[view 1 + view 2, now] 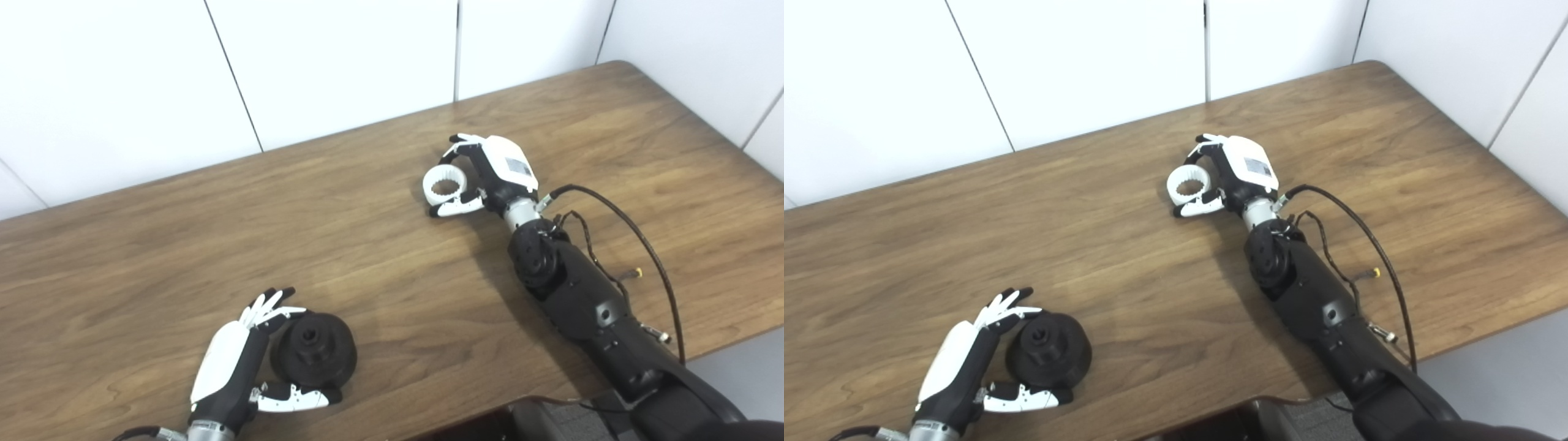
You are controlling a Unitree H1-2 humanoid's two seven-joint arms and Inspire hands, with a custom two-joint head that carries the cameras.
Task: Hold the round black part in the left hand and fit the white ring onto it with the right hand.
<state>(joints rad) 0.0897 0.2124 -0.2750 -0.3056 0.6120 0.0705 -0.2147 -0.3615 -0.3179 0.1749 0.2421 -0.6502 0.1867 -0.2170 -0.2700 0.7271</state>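
The round black part (315,350) rests on the wooden table (380,269) near its front left edge, its hub with a centre hole facing up. My left hand (245,361) cups it from the left, fingers fairly straight at its far-left side and thumb lying along its near side; the hand is open around it. The white ring (445,185), toothed inside, is at the table's middle right. My right hand (490,174) reaches it from the right, fingers curled over its far side and thumb against its near side, closed on it low at the table.
White wall panels (343,61) stand close behind the table's far edge. Black cables (637,236) loop off my right forearm (569,288) over the table's right part. The table's front edge runs just below my left hand, and the rounded far right corner (621,63) is near the wall.
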